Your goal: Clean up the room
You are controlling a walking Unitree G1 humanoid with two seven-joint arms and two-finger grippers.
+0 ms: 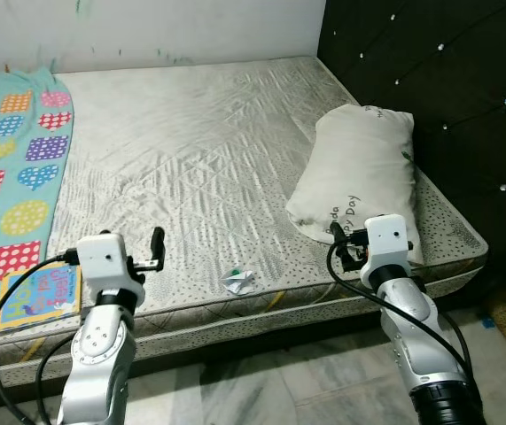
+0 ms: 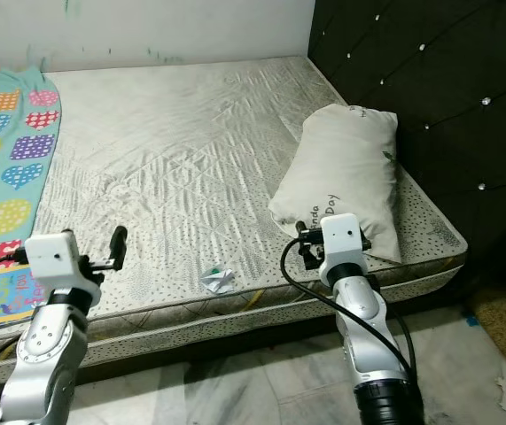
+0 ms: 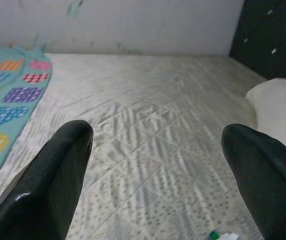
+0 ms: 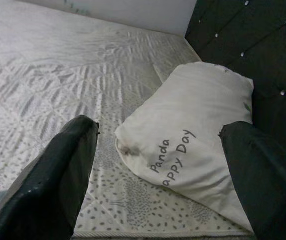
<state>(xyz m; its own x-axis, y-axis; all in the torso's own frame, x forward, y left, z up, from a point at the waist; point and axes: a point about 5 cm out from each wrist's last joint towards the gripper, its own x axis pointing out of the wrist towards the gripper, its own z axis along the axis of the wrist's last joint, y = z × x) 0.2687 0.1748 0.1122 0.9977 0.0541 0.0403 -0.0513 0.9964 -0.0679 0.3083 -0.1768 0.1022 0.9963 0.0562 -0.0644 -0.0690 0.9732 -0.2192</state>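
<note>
Bare mattress (image 1: 199, 168) (pillow (image 1: 359, 168) at headboard); both hands spread.

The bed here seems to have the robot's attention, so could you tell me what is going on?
The robot stands at the side of the mattress with both arms raised over its edge. The left gripper and right gripper both have their jaws open and hold nothing. A crumpled scrap of paper lies near the edge between the arms, a white pillow sits by the dark headboard, and a book rests on the patterned blanket. Nothing has been picked up yet.
</note>
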